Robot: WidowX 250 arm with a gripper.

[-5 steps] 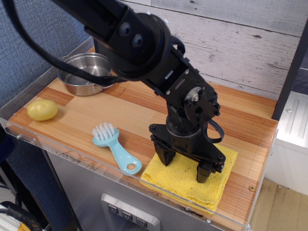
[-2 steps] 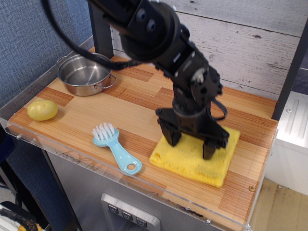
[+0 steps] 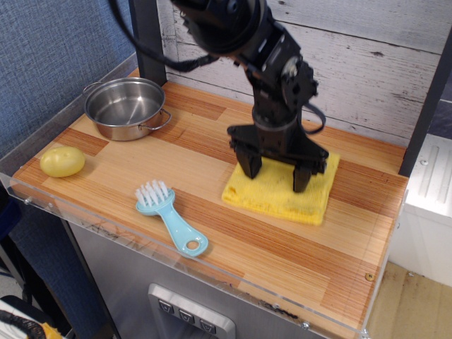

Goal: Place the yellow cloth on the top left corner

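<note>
The yellow cloth (image 3: 274, 199) lies flat on the right half of the striped wood tabletop, towards the back. My black gripper (image 3: 275, 173) stands upright over it. Its two fingers are spread wide, and both fingertips (image 3: 248, 168) press down on the cloth's top. The top left corner (image 3: 178, 97) of the table lies far to the left, beside the black post (image 3: 145, 35) and the whitewashed plank wall (image 3: 367, 63). A steel pot (image 3: 126, 107) stands just in front of that corner.
A light-blue dish brush (image 3: 169, 215) lies near the front edge, left of the cloth. A small yellow potato-like lump (image 3: 62, 161) sits at the front left. A clear plastic lip (image 3: 212, 272) runs along the table's front edge. A second dark post (image 3: 427, 92) stands at the right.
The gripper has moved from the front right edge towards the back wall. The yellow cloth slid along under its fingertips. The pot, brush and potato lump have not moved.
</note>
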